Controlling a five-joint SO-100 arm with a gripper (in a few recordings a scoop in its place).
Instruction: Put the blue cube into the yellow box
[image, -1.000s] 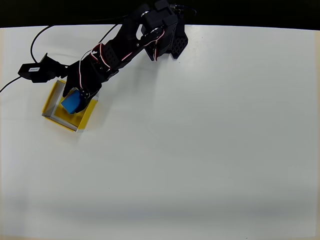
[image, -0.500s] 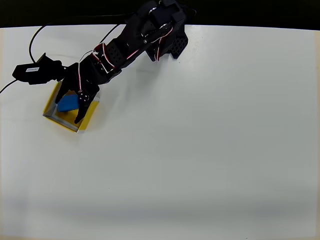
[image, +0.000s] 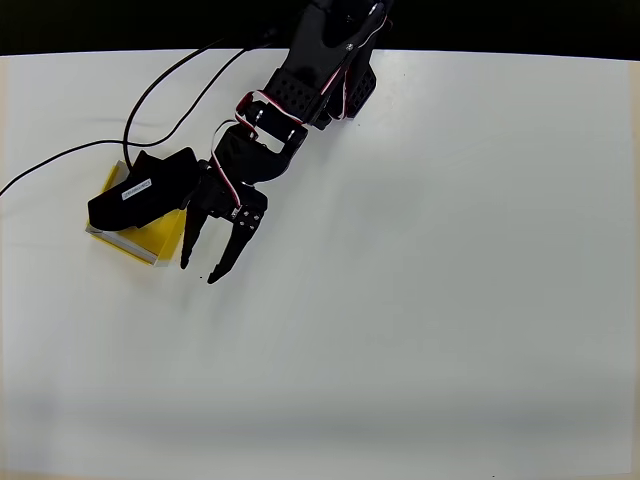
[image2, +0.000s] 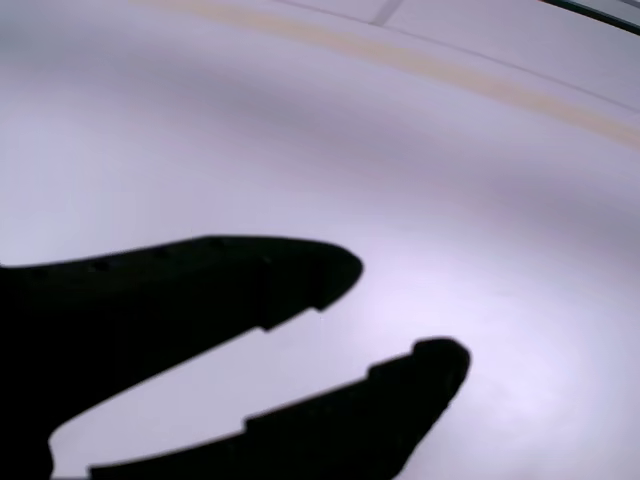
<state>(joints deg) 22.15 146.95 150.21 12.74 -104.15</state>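
the gripper (image: 198, 268) has swung off the yellow box (image: 160, 240) at the left of the overhead view, fingers spread and empty over bare table (image: 420, 300). the blue cube sat in the box moments ago; the wrist now hides it, so placement looks done.

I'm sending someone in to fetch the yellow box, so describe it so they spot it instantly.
Look at the white table in the overhead view and follow the black arm out to its left side. Half hidden under the arm's wrist sits the yellow box, just left of the open claw; it is the only yellow thing there.
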